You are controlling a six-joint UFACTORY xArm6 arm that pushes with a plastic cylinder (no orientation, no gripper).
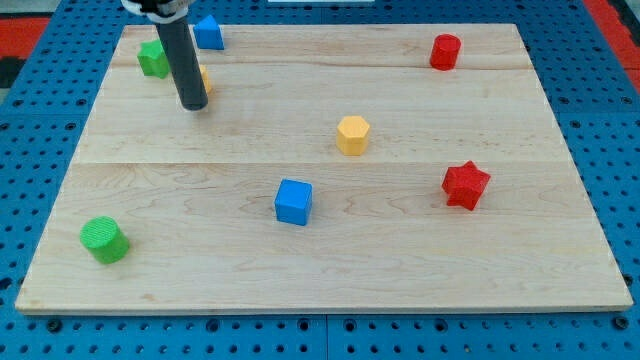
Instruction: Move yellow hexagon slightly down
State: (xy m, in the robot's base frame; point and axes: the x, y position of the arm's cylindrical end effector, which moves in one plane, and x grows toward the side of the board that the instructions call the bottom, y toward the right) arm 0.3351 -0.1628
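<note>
Rod tip (194,105) near the worktop's (300,270) top-left corner; yellow hexagon (353,134) lies just right of centre.
No pincer is fitted, so nothing is held. The tip stands well apart from the hexagon, beside a partly hidden yellow block (204,77).

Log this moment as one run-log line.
my tip: top left, beside partly hidden yellow block | yellow hexagon block: centre, untouched | blue cube block: below-left of it

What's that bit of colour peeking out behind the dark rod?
Behind the rod, just above my tip, a sliver of a yellow-orange block shows on the rod's right side. The rod covers most of it, so its shape cannot be told.
</note>
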